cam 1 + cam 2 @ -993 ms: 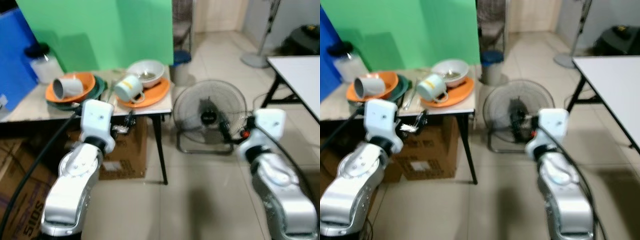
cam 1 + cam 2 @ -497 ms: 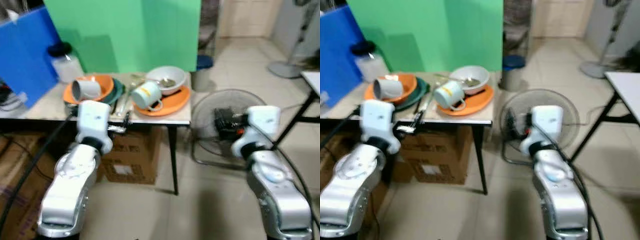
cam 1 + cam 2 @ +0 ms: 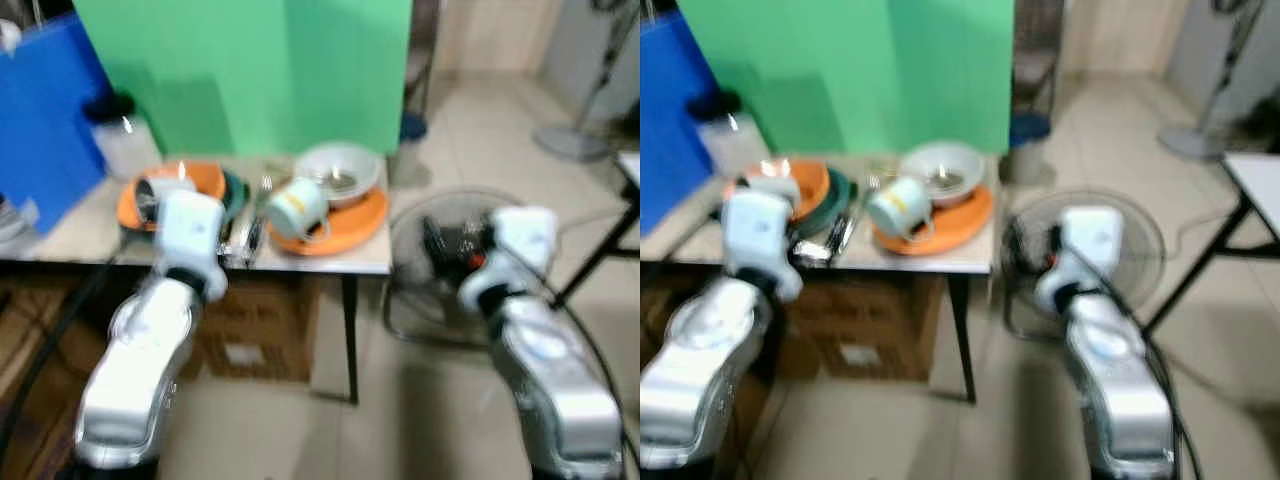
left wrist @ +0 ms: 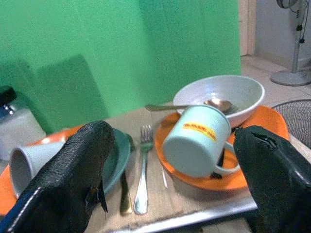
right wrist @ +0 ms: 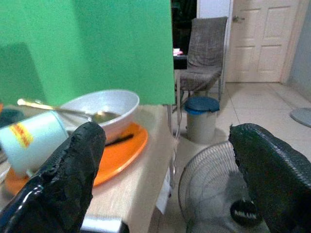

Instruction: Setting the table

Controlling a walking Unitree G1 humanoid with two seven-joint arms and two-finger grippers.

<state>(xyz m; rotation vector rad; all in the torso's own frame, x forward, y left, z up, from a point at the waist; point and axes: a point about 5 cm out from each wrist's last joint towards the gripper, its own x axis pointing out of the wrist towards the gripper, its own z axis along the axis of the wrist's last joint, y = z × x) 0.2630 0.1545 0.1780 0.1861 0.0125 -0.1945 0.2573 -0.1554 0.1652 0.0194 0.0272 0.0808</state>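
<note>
A small table point(image 3: 70, 228) carries the dishes. A pale mug point(image 4: 197, 141) lies on its side on an orange plate point(image 4: 272, 116), next to a white bowl point(image 4: 218, 92) with a spoon point(image 4: 214, 103) in it. A fork point(image 4: 142, 174) lies beside a green plate point(image 4: 119, 150). A grey cup point(image 4: 29, 160) lies tipped on another orange plate. My left gripper point(image 4: 175, 130) is open at the table's front edge, facing the mug. My right gripper point(image 5: 167, 128) is open off the table's right corner, holding nothing.
Green board and blue panel point(image 3: 40, 120) back the table, with a black-lidded jar point(image 3: 115, 140) at its left. Cardboard boxes point(image 3: 250, 330) sit underneath. A floor fan point(image 3: 450, 250) stands at the right; a chair point(image 5: 204, 48) and blue bin point(image 5: 199, 116) stand behind.
The whole picture has shifted and blurred, so the camera has moved; the table now sits lower and more central. Both grippers stay open and hold nothing.
</note>
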